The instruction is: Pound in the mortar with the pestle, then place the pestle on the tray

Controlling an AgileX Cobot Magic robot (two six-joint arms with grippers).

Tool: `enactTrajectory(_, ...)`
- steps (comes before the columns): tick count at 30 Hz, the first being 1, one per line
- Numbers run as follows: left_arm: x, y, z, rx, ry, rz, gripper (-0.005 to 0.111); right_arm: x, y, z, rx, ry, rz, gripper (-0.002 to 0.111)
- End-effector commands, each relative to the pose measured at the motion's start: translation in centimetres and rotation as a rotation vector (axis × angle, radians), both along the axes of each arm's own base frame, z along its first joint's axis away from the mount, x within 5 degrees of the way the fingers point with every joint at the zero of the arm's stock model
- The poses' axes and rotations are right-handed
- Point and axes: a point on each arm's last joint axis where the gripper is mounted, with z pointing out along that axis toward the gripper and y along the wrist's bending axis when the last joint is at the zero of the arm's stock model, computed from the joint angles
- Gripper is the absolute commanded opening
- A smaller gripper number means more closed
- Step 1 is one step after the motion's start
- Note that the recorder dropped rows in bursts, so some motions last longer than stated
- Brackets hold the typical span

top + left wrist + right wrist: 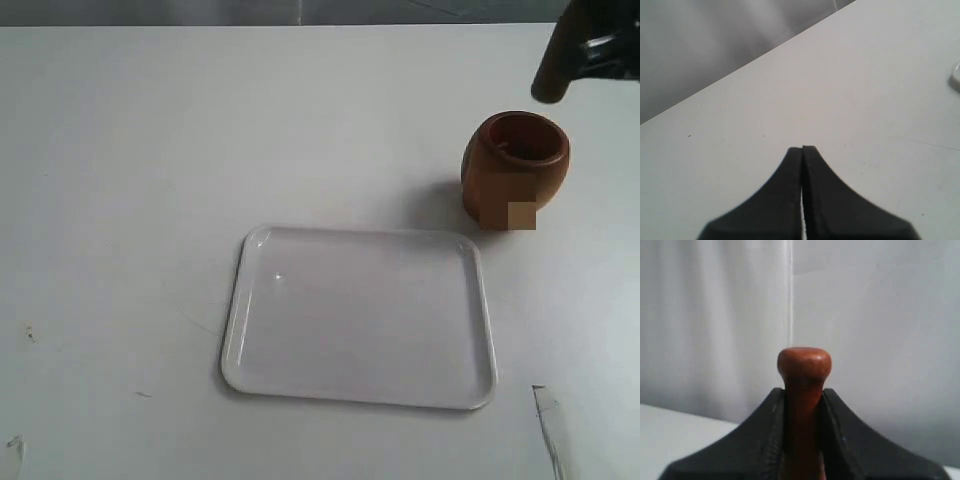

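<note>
Tray (956, 76) shows only as a sliver of white rounded rim at the edge of the left wrist view. In that view the left tool (802, 148) hangs over the bare white surface (865, 75), its two black fingers pressed together with just a hairline seam between them.

In the exterior view the tray lies flat in the lower middle of the surface, long sides running across the view, glossy and white with a low raised rim. The left arm is outside this view.

Further right and farther back stands the mortar (515, 170), upright on the surface and close to the tray's far right corner. Its mouth is open upward and shows a darker reddish inside. A blurred square patch covers part of its lower front.

At the upper right corner a dark part of the right arm juts into the picture, beyond the mortar and not touching it. The right wrist view shows the right tool (804, 392) clamped on the pestle (804, 365). The thin neck is gripped between the black fingers and the small rounded knob sticks out past the fingertips. The thick end is hidden.
</note>
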Motion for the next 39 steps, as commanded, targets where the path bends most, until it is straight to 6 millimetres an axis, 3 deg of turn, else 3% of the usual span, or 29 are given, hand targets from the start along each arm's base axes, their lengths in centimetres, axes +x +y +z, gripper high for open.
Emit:
enactTrajectory(1, 0.0, -0.1, 0.0, -0.015, -0.004, -0.006, 0.000, 1.1, 0.3, -5.5, -0.025, 0.174, 0.028, 0.000)
enactTrajectory(3, 0.0, -0.1, 0.0, -0.015, -0.004, -0.006, 0.000, 0.6, 0.5, -8.8, -0.032, 0.283, 0.054, 0.000)
enactTrajectory(5, 0.0, -0.1, 0.0, -0.015, -0.004, -0.006, 0.000, 0.7, 0.4, -9.1, -0.056, 0.277, 0.041, 0.000)
enactTrajectory(8, 0.0, -0.1, 0.0, -0.015, -0.004, -0.006, 0.000, 0.7, 0.1, -6.5, -0.045, 0.181, 0.011, 0.000)
enactTrajectory(15, 0.0, -0.1, 0.0, -0.015, -0.004, -0.006, 0.000, -2.5, -0.3, 3.7, 0.031, -0.181, -0.003, 0.000)
enactTrajectory(17, 0.0, -0.1, 0.0, -0.015, -0.004, -0.006, 0.000, -3.5, -0.5, 5.4, 0.056, -0.244, -0.015, 0.000)
enactTrajectory(19, 0.0, -0.1, 0.0, -0.015, -0.004, -0.006, 0.000, -3.7, -0.6, 5.9, 0.051, -0.249, -0.025, 0.000)
enactTrajectory(24, 0.0, -0.1, 0.0, -0.015, -0.004, -0.006, 0.000, -2.4, -0.3, 3.3, 0.020, -0.142, -0.003, 0.000)
enactTrajectory(29, 0.0, -0.1, 0.0, -0.015, -0.004, -0.006, 0.000, -0.2, 0.1, -2.3, -0.018, 0.038, 0.012, 0.000)
enactTrajectory(30, 0.0, -0.1, 0.0, -0.015, -0.004, -0.006, 0.000, 0.3, 0.1, -4.2, -0.026, 0.105, 0.012, 0.000)
enactTrajectory(34, 0.0, -0.1, 0.0, -0.015, -0.004, -0.006, 0.000, 0.8, 0.4, -9.1, -0.068, 0.265, 0.028, 0.000)
enactTrajectory(37, 0.0, -0.1, 0.0, -0.015, -0.004, -0.006, 0.000, 0.8, 0.7, -10.1, -0.141, 0.257, 0.039, 0.000)
enactTrajectory(39, 0.0, -0.1, 0.0, -0.015, -0.004, -0.006, 0.000, 0.7, 0.7, -8.7, -0.138, 0.209, 0.034, 0.000)
